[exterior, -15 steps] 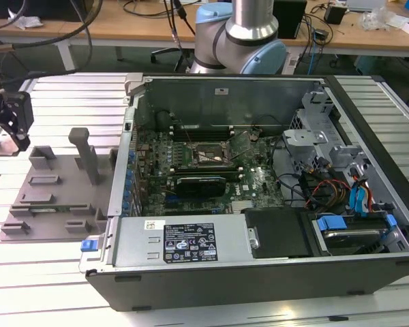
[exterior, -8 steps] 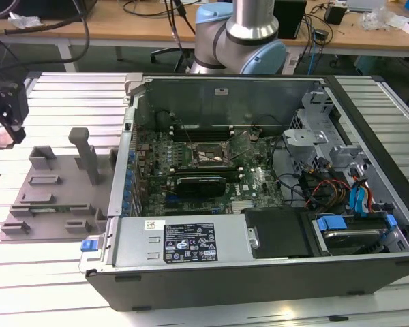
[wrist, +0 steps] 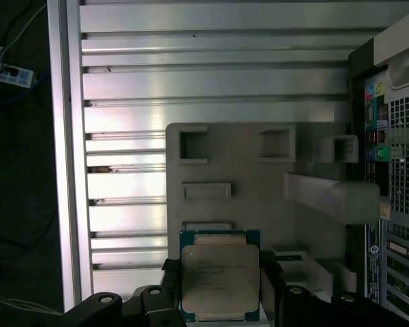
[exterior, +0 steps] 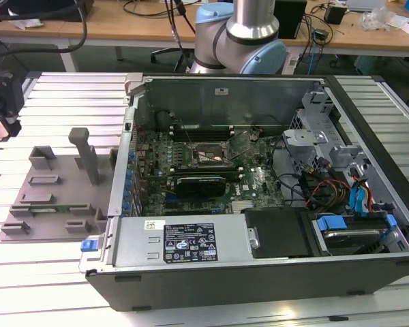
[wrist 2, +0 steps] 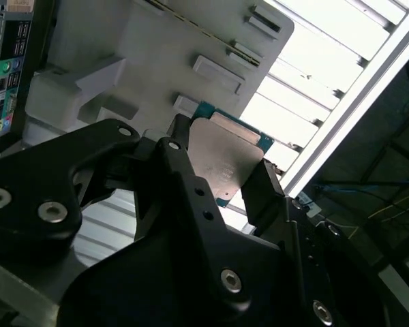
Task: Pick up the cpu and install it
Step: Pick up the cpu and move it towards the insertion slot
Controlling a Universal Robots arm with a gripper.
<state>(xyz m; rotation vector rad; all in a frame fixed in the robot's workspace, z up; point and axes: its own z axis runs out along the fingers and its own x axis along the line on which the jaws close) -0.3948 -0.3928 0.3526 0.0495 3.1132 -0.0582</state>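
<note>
Slatted table [wrist: 211, 82] — cpu [wrist: 220, 276] in pincer [wrist: 220, 300] by grey tray [wrist: 259, 197], open case [exterior: 259, 289] beside

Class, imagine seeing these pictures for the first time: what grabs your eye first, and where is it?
The open computer case dominates the exterior view, its green circuit board bare. In both wrist views the gripper clamps the cpu near the grey tray.
</note>
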